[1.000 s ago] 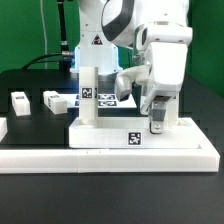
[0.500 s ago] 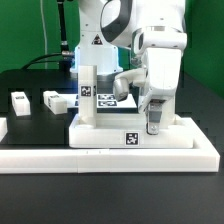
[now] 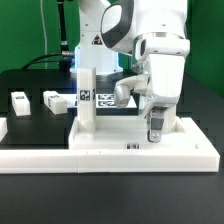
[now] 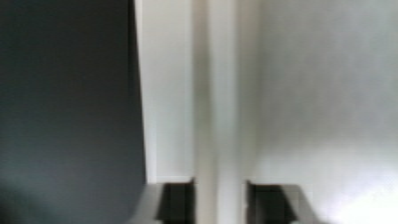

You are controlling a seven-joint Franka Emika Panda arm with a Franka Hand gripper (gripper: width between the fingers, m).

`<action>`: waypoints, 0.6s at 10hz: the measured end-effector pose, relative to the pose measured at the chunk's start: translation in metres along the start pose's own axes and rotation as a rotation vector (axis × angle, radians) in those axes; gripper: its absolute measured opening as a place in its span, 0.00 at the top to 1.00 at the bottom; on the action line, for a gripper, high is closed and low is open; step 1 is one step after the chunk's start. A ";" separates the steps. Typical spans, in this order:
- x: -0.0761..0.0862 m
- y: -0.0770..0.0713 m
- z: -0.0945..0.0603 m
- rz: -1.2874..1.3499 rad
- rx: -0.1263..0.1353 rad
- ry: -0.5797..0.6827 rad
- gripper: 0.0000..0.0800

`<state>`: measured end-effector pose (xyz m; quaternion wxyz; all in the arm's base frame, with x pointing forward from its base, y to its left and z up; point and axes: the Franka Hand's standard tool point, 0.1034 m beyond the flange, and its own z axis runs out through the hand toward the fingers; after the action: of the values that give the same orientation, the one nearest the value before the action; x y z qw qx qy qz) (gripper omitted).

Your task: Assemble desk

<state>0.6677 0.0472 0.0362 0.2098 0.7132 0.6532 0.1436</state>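
The tabletop [image 3: 115, 133] lies flat on the black table [image 3: 35, 128]. It is white, with a small black-and-white tag on its front edge.

Two legs stand straight up on the tabletop. One is at the far corner, on the exterior view's left, and it has a tag too.

The gripper [image 3: 155, 128] points down over the other end of the tabletop, toward the exterior view's right. Its dark tips reach down to the top of the tabletop. I cannot tell if they touch it.

In the wrist view the fingertips [image 4: 178, 203] stand a little apart, with white plastic between them. A raised white strip runs away from them, and the dark table shows beside it. I cannot tell if the jaws squeeze that plastic or have let go of it.

A long low white rail [image 3: 60, 158] lies just in front of the tabletop, along its front edge. It sticks out past the tabletop on the exterior view's left.

A loose leg [image 3: 52, 100] lies on the table near the tabletop, to the exterior view's left. Another loose leg [image 3: 20, 101] lies farther out on the same side.

The marker board [image 3: 108, 98] lies flat behind the tabletop. A standing leg and the arm hide part of it.

The white robot arm [image 3: 160, 60] goes up from the gripper, above the tabletop's end on the exterior view's right.
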 end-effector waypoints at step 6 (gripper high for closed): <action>0.000 0.000 0.000 0.000 0.001 0.000 0.21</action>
<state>0.6675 0.0470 0.0358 0.2097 0.7134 0.6531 0.1433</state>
